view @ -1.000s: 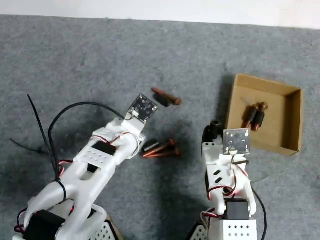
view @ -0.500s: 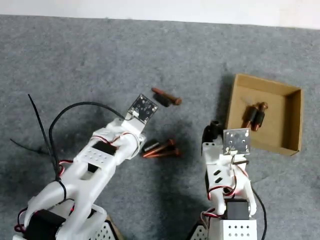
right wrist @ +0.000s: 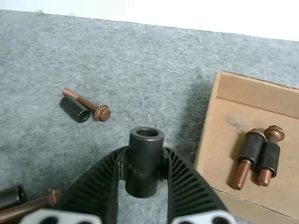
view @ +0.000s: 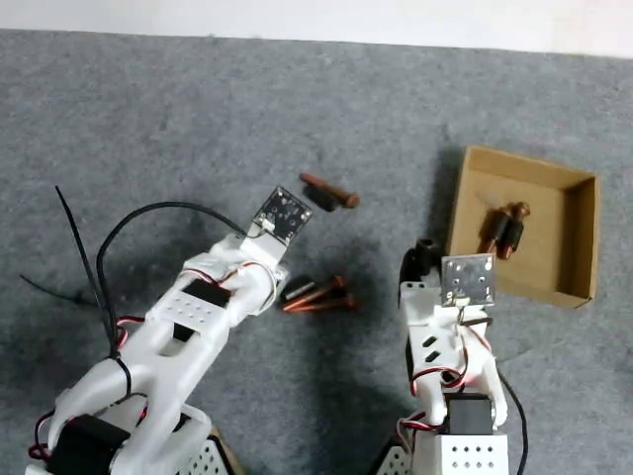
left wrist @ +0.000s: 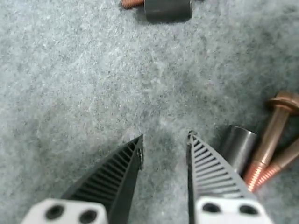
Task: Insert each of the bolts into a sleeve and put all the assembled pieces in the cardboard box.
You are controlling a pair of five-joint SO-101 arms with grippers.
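My right gripper (right wrist: 145, 161) is shut on a dark sleeve (right wrist: 145, 140), held upright just left of the cardboard box (view: 465, 213). Two assembled pieces (view: 502, 230) lie inside the box. My left gripper (left wrist: 165, 140) is open over bare carpet, with a loose sleeve (left wrist: 238, 148) and two copper bolts (left wrist: 275, 133) just beside one finger. In the high view that sleeve (view: 297, 288) and those bolts (view: 321, 296) lie mid-table by the left arm's wrist. Farther back, another bolt (view: 331, 191) lies against a sleeve (view: 321, 201).
Grey carpet covers the whole table. A black cable (view: 84, 267) loops beside the left arm at the left. The box's walls (right wrist: 211, 116) rise close to the held sleeve. Open carpet lies to the far left and along the back.
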